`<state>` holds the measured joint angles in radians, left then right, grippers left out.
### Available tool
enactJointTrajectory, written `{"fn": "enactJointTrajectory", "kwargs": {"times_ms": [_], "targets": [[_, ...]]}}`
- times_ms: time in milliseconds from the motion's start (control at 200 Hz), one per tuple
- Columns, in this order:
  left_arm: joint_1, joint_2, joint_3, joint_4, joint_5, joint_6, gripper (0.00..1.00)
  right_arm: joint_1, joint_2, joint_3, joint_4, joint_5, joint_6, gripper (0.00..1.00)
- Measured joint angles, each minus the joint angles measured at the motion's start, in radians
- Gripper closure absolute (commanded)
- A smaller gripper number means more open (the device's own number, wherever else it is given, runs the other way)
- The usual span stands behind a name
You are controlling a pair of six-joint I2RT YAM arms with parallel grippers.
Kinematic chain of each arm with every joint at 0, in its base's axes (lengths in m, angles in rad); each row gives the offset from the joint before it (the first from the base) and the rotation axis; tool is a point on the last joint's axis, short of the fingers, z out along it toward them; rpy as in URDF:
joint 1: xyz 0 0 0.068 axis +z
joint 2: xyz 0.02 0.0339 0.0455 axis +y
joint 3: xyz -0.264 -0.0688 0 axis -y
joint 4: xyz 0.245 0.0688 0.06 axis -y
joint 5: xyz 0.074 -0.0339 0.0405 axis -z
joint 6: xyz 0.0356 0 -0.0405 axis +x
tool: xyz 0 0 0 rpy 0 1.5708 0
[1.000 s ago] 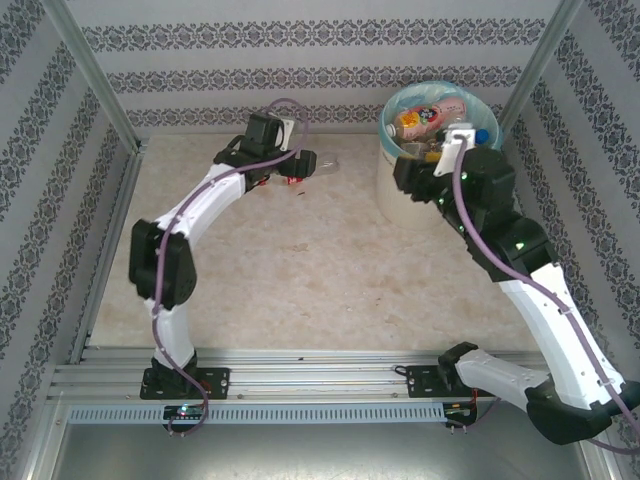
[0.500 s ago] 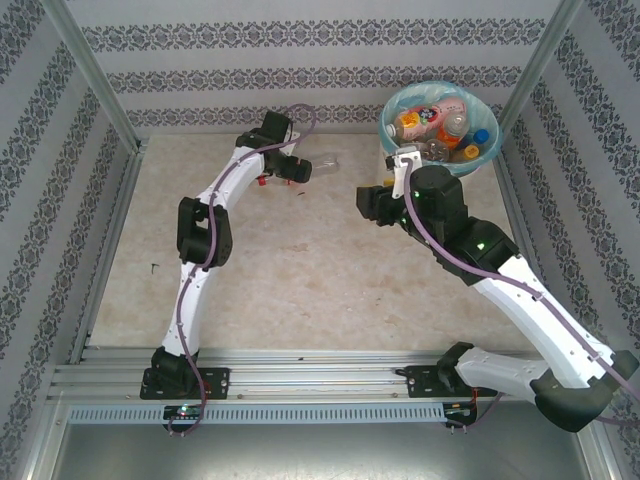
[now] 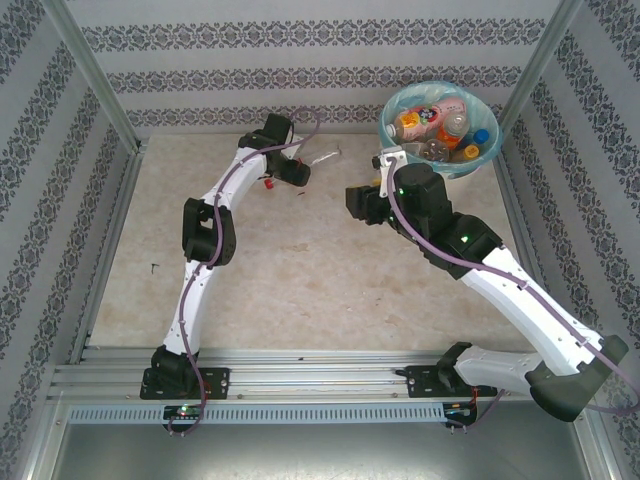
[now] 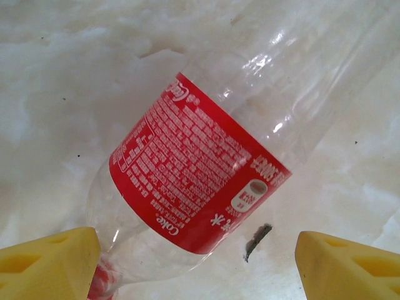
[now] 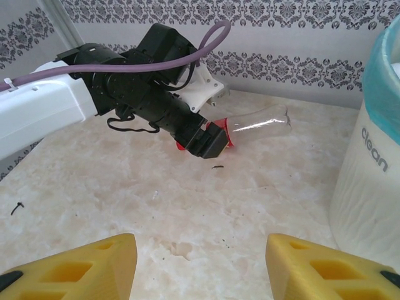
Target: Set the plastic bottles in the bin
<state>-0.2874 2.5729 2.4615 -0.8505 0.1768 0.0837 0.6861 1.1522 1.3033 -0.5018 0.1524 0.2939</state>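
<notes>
Within spread left tool (image 4: pixel 199 262), red-labelled bottle (image 4: pixel 200 169).

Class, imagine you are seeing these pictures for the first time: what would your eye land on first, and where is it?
The clear bottle with a red label lying on the pale table stands out, with the left claw open astride it. At the far right corner, the cream bin with its teal liner is heaped with colourful bottles.
</notes>
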Motion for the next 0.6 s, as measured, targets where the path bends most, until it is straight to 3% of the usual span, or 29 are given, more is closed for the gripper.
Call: {"fn": "enactJointTrajectory", "kwargs": {"times_ms": [285,480,600], "targets": [[0.0,0.072,0.0,-0.02,0.025,0.003,0.2,0.011,0.005,-0.004,0.008,0.004,0.013,0.42],[0.001,0.074,0.0,-0.019,0.034,0.005,0.48,0.011,0.006,-0.01,0.014,0.008,0.019,0.42],[0.002,0.074,0.0,-0.02,0.047,-0.004,0.69,0.011,0.006,-0.012,0.016,0.008,0.019,0.42]]}}
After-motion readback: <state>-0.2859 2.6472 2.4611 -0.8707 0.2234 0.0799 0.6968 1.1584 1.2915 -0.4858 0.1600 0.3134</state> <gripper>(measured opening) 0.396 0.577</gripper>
